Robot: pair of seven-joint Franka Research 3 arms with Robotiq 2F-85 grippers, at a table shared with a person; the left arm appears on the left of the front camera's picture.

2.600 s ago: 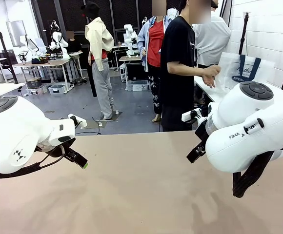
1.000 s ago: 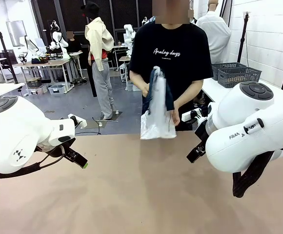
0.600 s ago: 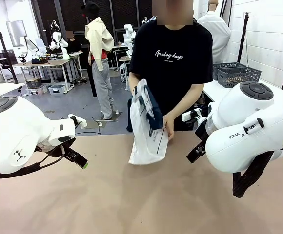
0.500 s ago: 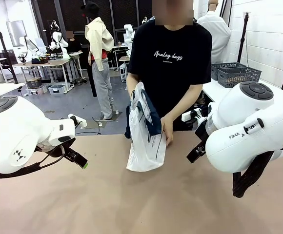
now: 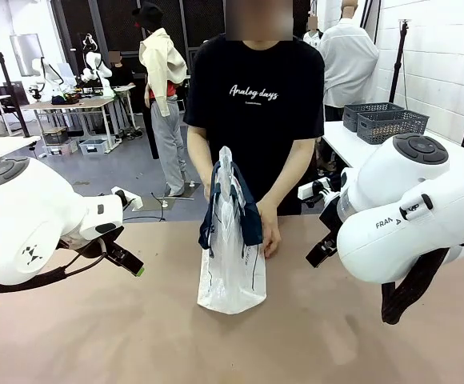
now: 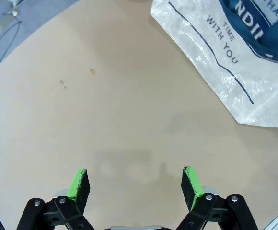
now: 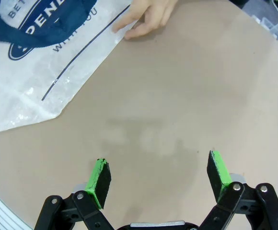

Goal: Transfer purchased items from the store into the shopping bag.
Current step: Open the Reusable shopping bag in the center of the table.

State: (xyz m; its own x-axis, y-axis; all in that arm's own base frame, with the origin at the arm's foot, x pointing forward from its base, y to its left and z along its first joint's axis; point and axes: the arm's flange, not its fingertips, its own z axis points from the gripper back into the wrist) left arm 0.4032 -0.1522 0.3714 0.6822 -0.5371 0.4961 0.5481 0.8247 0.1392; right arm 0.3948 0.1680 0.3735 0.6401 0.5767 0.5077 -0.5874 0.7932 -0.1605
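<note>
The left arm comes in over the left edge of the table, its large white joints low above that side and its wrist angled down and inward. The left gripper hangs above the tabletop without touching it, jaws spread wide, nothing between the green pads. The right arm reaches in over the right edge, elbow joints bunched high, wrist tipped down toward the middle. The right gripper hovers clear of the surface, jaws wide apart and empty.
</note>
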